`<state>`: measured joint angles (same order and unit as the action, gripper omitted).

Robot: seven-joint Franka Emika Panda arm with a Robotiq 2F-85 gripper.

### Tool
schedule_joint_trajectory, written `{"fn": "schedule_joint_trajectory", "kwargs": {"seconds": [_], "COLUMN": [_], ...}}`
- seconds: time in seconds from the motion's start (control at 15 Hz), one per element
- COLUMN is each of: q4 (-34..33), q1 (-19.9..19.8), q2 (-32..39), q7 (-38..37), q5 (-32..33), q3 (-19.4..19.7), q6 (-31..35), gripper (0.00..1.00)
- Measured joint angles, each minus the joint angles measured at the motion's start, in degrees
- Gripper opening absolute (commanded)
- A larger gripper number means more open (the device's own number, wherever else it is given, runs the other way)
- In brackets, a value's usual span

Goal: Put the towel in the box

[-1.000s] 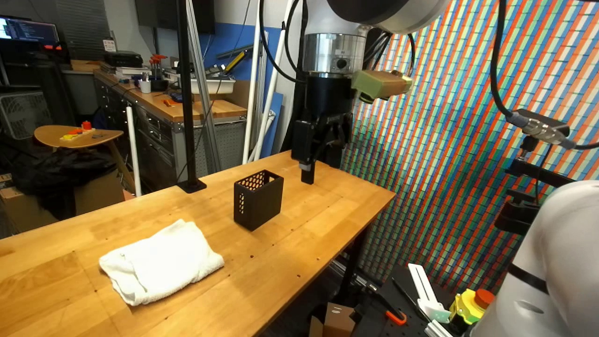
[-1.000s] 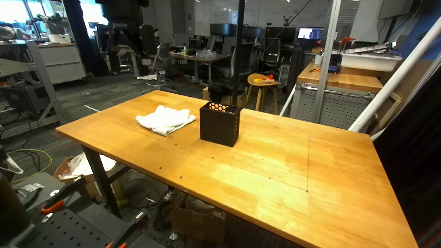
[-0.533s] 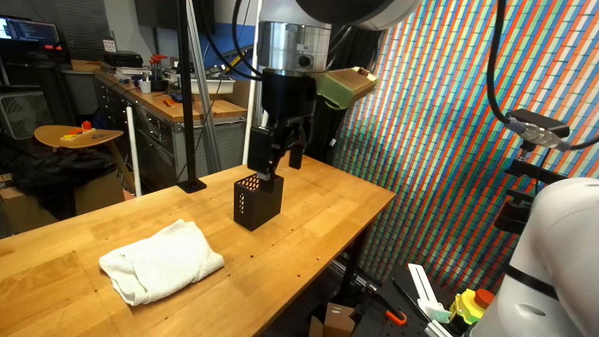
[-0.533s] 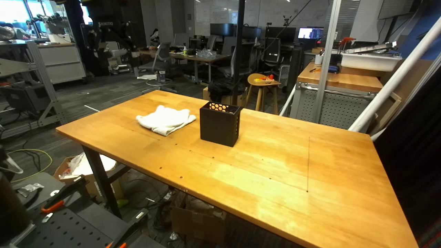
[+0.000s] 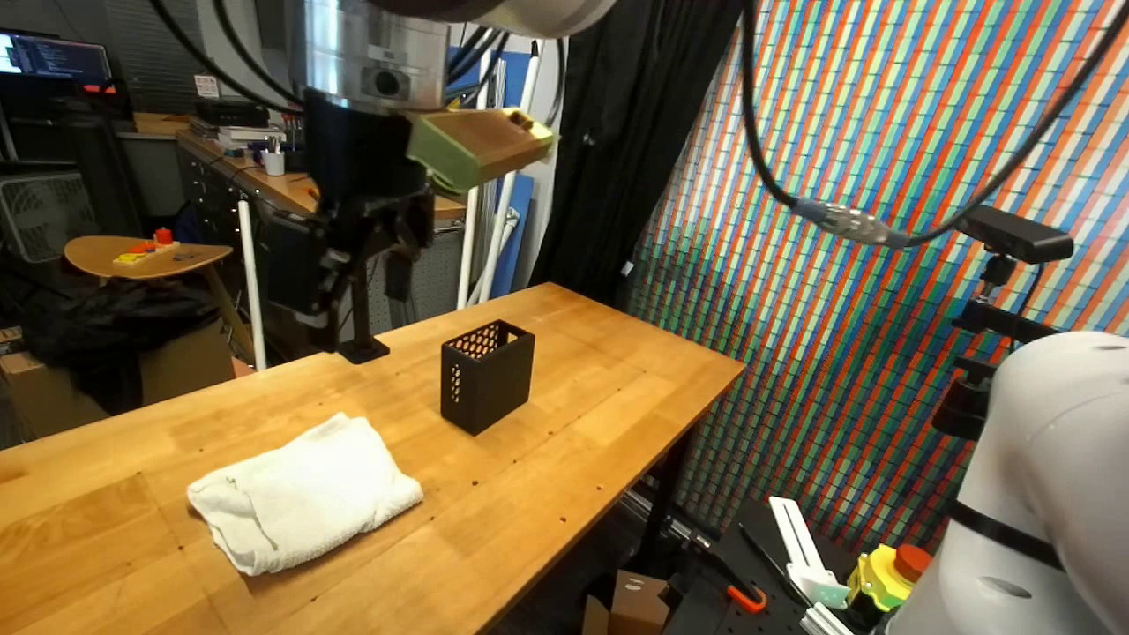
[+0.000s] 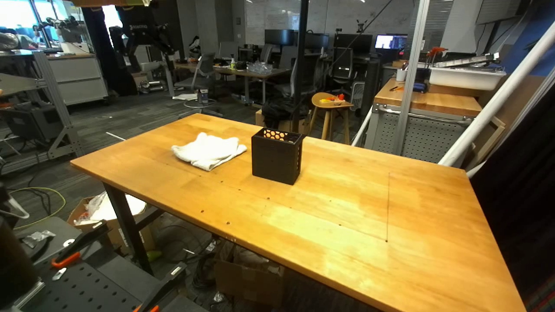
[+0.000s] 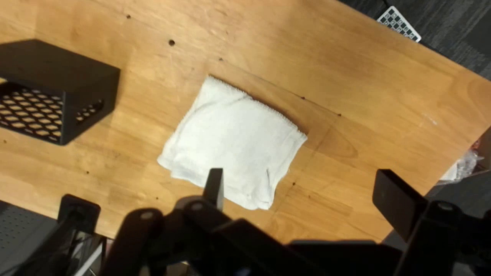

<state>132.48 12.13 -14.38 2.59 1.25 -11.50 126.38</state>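
The towel [image 5: 304, 494] lies unmoved, while the gripper [image 5: 362, 319], jaws spread, has swung nearer to it.

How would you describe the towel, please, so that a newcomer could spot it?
Look on the big wooden table for the upright, perforated black box. The towel lies there too, apart from the black box: a low, folded cloth, white where its neighbour is dark.

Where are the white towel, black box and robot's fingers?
White towel [image 7: 234, 142], wrist view: middle of its top.
Black box [image 6: 274, 158], an exterior view: its broad solid side.
Fingers [image 7: 397, 202], wrist view: one dark pad each.
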Motion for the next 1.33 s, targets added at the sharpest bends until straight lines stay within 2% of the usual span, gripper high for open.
{"fn": "schedule_joint_trajectory", "kwargs": {"seconds": [0.27, 0.53, 0.93, 1.33], "q4": [-9.09, -16.26, -23.55, -27.89], "q1": [0.62, 0.29, -1.57, -3.17], "q2": [11.04, 20.56, 31.58, 41.95], "q7": [4.62, 11.54, 21.93, 30.13], "q5": [0.65, 2.37, 7.45, 8.16], "q3": [-0.65, -0.34, 0.18, 0.18], "q6": [3.57, 4.35, 5.28, 8.09], "gripper": [1.0, 1.0, 1.0, 1.0]}}
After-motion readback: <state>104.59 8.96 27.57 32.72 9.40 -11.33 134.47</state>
